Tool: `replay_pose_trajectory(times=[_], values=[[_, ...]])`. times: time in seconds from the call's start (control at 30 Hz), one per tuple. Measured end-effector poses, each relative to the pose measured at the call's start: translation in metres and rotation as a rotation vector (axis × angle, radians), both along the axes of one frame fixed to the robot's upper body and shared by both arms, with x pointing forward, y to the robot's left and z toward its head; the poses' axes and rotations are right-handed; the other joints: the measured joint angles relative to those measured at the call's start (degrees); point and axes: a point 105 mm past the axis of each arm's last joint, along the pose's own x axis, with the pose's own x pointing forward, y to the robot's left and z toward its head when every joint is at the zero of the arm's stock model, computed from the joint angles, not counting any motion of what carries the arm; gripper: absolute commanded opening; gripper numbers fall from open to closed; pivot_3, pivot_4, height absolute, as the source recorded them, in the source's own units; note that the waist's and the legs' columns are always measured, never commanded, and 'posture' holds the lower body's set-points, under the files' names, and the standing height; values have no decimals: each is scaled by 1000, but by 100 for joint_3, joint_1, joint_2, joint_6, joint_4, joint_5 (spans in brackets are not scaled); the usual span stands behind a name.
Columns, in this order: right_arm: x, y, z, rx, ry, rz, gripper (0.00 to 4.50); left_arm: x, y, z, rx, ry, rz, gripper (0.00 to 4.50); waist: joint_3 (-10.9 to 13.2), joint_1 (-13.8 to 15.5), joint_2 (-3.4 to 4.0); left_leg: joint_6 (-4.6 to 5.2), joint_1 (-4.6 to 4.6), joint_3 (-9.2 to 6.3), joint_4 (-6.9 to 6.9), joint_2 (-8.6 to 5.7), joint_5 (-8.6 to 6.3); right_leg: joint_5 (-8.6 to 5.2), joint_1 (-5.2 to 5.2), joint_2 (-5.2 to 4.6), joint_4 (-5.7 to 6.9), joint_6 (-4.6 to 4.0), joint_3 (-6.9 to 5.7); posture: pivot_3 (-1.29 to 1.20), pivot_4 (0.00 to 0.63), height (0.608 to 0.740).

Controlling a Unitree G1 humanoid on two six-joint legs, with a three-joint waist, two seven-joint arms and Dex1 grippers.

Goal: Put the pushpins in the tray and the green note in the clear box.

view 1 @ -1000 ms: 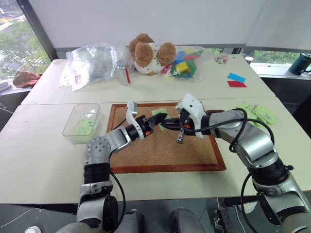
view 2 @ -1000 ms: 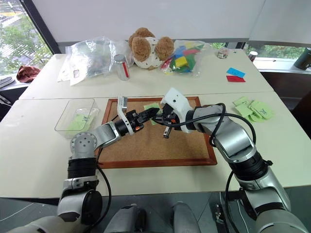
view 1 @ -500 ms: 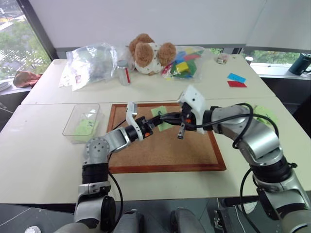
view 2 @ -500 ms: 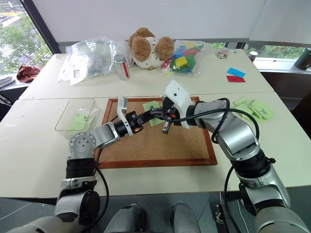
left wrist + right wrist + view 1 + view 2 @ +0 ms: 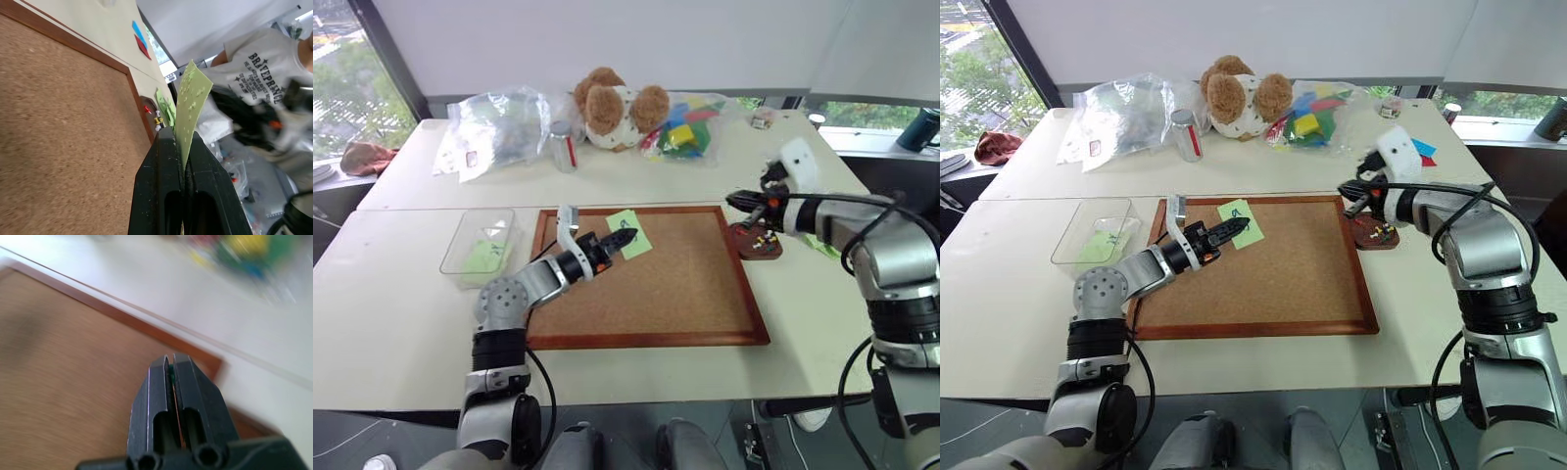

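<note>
The green note (image 5: 629, 233) hangs just above the cork board (image 5: 646, 294), and my left gripper (image 5: 623, 238) is shut on its lower edge; the left wrist view has the note (image 5: 191, 103) standing up from between the closed fingers. At the board's right edge sits the small reddish-brown tray (image 5: 744, 245) with a few pushpins (image 5: 762, 238) in it. My right gripper (image 5: 734, 201) hovers just above and left of the tray, shut, with a thin coloured sliver of a pushpin (image 5: 172, 378) pinched between its fingers. The clear box (image 5: 480, 247) lies left of the board with green paper inside.
A teddy bear (image 5: 612, 106), a clear plastic bag (image 5: 499, 122), a small jar (image 5: 564, 147) and a bag of coloured blocks (image 5: 690, 122) line the far table. Blue and red slips (image 5: 138, 38) lie beyond the board. A person's T-shirt (image 5: 259, 54) is in the left wrist view.
My right gripper has swung from the note to the right, out over the tray. The left gripper stays put, still gripping the green note.
</note>
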Motion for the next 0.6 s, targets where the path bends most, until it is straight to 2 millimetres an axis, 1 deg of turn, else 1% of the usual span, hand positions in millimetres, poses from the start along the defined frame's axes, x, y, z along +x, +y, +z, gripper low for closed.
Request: replay_pose_trajectory(times=[0.1, 0.2, 0.33, 0.43, 0.53, 0.57, 0.6], values=[[7, -19, -17, 4, 34, -52, 0, -1, -1, 1, -6, -3, -2, 29, 0, 1, 0, -1, 0, 1, 2, 0, 1, 0, 0, 1, 2, 0, 1, 0, 150, 740], [12, -30, -33, 6, 70, -80, 0, -2, 1, 2, -2, -10, 3, 29, 0, 6, 0, -2, 0, 3, 4, 0, 1, 0, 1, 1, 2, 0, 3, 0, 150, 740], [14, -31, -54, 25, 121, -82, 0, -3, 1, 1, 0, -12, 6, 29, 0, 6, 0, -2, 0, 3, 4, 0, 1, 0, 1, 2, 3, 0, 3, 0, 150, 740], [15, -36, -63, 28, 140, -96, 0, -4, 3, -1, 6, -8, 10, 29, 0, 8, 0, -2, 0, 3, 5, 0, 1, 0, 1, 2, 3, 0, 3, 0, 150, 740], [15, -36, -63, 30, 140, -93, 867, -5, 4, -3, 8, -5, 13, 0, 0, 12, 0, -3, 0, 3, 7, 0, 2, 0, 2, 2, 3, 0, 3, 0, 150, 740], [15, -37, -64, 31, 144, -95, 1397, -5, 4, -4, 9, -4, 14, 0, 0, 13, 0, -3, 0, 3, 8, -1, 2, 0, 2, 2, 3, 0, 3, 0, 150, 740], [15, -37, -65, 32, 146, -96, 1799, -5, 5, -4, 9, -4, 14, 0, 0, 13, 0, -3, 0, 3, 8, -1, 2, 0, 2, 2, 3, 0, 3, 0, 150, 740]])
